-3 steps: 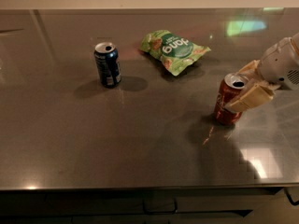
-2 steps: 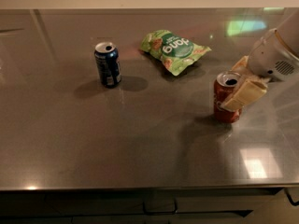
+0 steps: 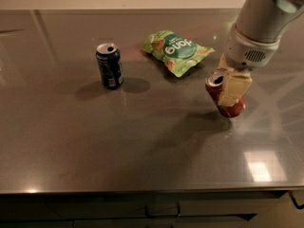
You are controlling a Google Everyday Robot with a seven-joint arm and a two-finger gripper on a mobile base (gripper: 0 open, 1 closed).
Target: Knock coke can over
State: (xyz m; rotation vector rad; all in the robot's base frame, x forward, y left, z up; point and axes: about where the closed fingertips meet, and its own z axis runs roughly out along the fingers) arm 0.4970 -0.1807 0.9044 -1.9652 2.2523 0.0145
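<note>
The red aluminium coke can with a silver top (image 3: 223,95) is at the right of the grey metal counter (image 3: 95,141), well apart from the dark blue drink can (image 3: 109,65) at the left and near the green crinkled snack bag (image 3: 176,51) behind it. The coke can's base is held just off the counter, and its long axis is tilted off vertical. Its open top leans to the left of the picture and its base lies to the right.

The white two-finger gripper (image 3: 228,85) hangs from the arm at the upper right, directly over the coke can. Its 2 cream fingers (image 3: 236,88) straddle the can. 1 pad lies across the side facing the camera and the other shows behind the rim, so the can's body sits between them, not beside them. The can leans yet has not fallen, so the fingers are judged to be clamped on it. Actual contact at the far pad cannot be seen.

Relation governing the next move:
1. The can is between the fingers, with its top on the side nearer the wrist
2. The can is judged partly tipped and is not yet on its side
3. More tilt toward the left of the picture, the way the top already leans, would probably lay it flat on bare counter, away from the dark blue drink can and the snack bag
</note>
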